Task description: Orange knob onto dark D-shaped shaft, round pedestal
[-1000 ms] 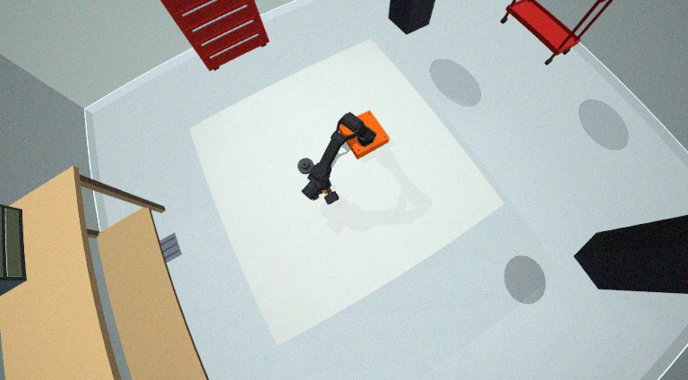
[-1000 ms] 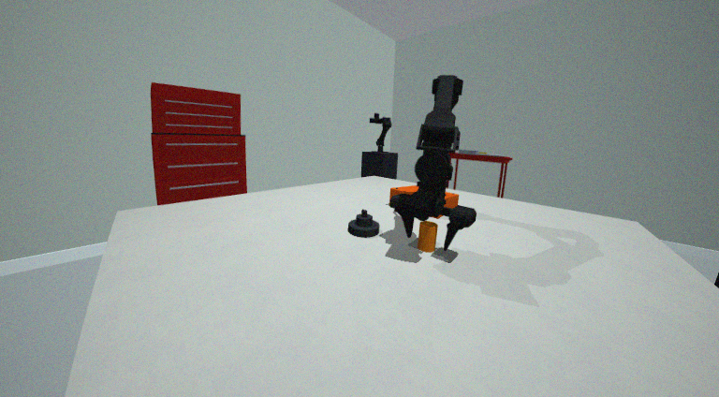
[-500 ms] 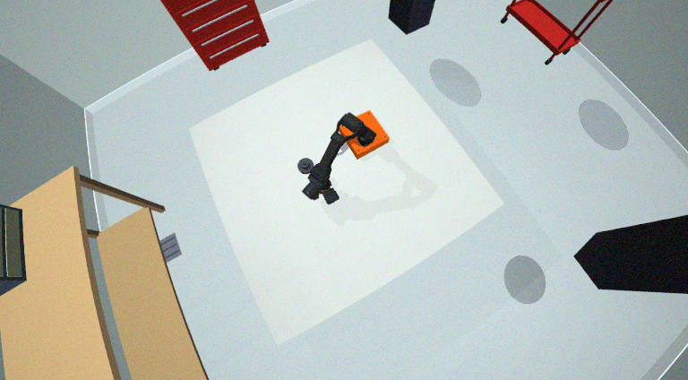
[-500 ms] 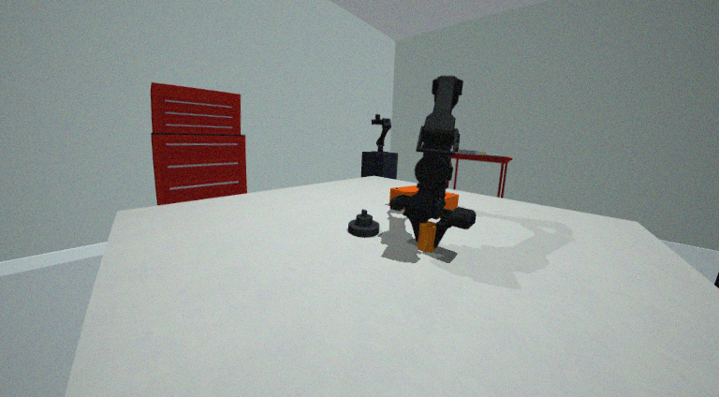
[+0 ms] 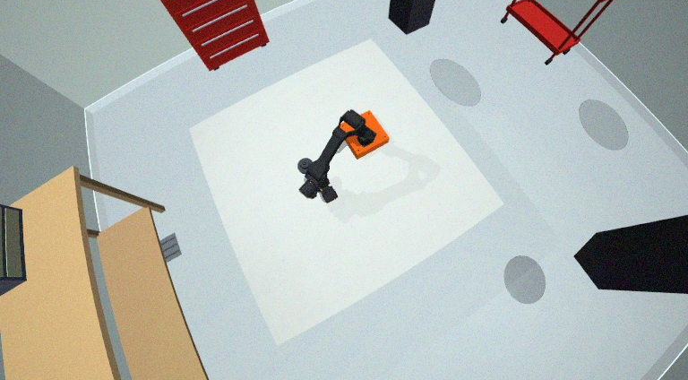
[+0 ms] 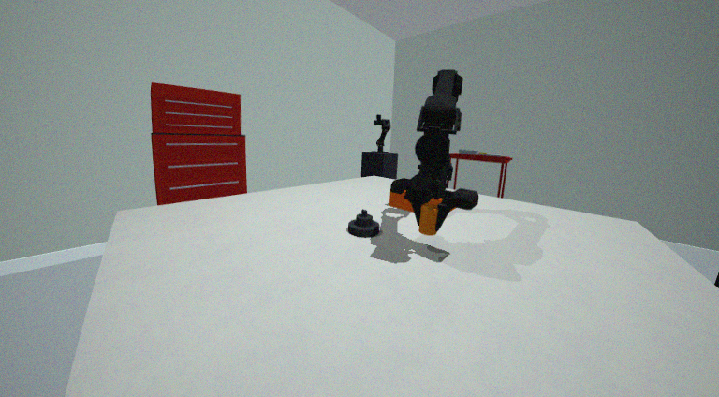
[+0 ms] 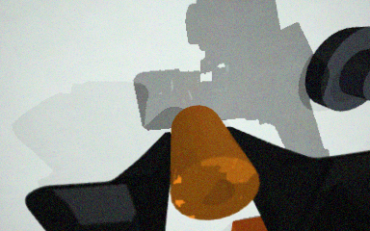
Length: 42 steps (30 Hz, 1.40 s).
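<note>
The orange knob point(image 6: 428, 218) point(image 7: 207, 159) stands upright between the fingers, its lower end lifted clear of the table top. My gripper point(image 6: 430, 214) point(image 7: 198, 135) is shut on the knob, with one finger on each side of it. The round dark pedestal point(image 6: 362, 227) point(image 7: 332, 91) point(image 5: 304, 165) stands on the table beside the gripper, left of it in the exterior view and at the right edge of the wrist view. Its shaft point(image 6: 364, 212) points up and is bare. The knob is hidden under the arm in the top view. The flat side of the shaft cannot be made out.
The arm stands on an orange base block point(image 5: 376, 134) point(image 6: 401, 200) on the white table point(image 5: 284, 263) point(image 6: 265, 307). The arm's shadow falls around the knob. A red cabinet point(image 5: 218, 15) point(image 6: 198, 159), a red cart point(image 5: 543, 25) and a wooden bench point(image 5: 132, 274) stand beyond the table.
</note>
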Tool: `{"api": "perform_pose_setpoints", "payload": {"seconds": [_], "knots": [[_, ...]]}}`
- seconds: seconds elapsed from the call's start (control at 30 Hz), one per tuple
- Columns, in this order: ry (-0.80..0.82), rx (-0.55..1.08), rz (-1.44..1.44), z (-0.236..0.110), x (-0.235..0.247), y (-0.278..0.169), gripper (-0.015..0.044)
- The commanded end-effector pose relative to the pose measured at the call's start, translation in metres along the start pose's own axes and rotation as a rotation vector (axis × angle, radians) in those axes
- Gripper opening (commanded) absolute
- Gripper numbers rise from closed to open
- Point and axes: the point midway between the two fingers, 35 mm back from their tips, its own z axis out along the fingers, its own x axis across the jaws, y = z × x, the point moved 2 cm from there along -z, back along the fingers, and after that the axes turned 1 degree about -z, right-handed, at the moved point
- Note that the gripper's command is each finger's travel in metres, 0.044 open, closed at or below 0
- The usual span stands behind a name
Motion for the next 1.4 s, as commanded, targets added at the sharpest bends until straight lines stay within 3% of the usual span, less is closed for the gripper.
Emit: {"api": "perform_pose_setpoints", "payload": {"seconds": [0.0, 0.37, 1.37], "knots": [[0.010, -0.024, -0.005, -0.031, 0.002, 0.004, 0.0000], [0.009, -0.023, -0.004, -0.096, -0.002, -0.006, 0.0000], [0.005, -0.019, 0.037, -0.074, -0.074, 0.018, 0.0000]]}}
